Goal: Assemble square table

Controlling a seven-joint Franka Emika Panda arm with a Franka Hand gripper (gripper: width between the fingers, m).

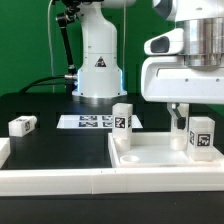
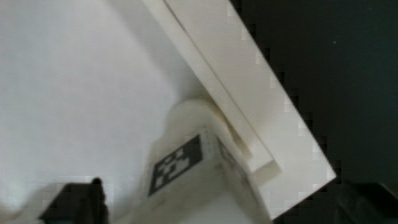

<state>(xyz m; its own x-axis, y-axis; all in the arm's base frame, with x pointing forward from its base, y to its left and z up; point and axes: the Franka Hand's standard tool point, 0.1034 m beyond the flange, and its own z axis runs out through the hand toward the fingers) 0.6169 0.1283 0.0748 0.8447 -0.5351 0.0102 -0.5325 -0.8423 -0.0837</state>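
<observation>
The white square tabletop (image 1: pixel 150 155) lies rim-up at the front, on the exterior view's right. Three tagged white legs stand on it: two toward its far side (image 1: pixel 122 118), the other near its right side (image 1: pixel 200 135). A fourth leg (image 1: pixel 22 125) lies loose on the black table at the left. My gripper (image 1: pixel 188 118) hangs just over the right-hand leg, with one finger (image 1: pixel 176 114) beside it. In the wrist view this leg (image 2: pixel 183 160) rises from the tabletop (image 2: pixel 80 90) next to the rim (image 2: pixel 240 90). A dark finger (image 2: pixel 75 202) stands clear of it, so the jaws are open and hold nothing.
The marker board (image 1: pixel 92 122) lies flat behind the tabletop, in front of the robot's base (image 1: pixel 98 75). A long white border wall (image 1: pixel 60 182) runs along the front edge and up the left side. Black cables trail at the back left.
</observation>
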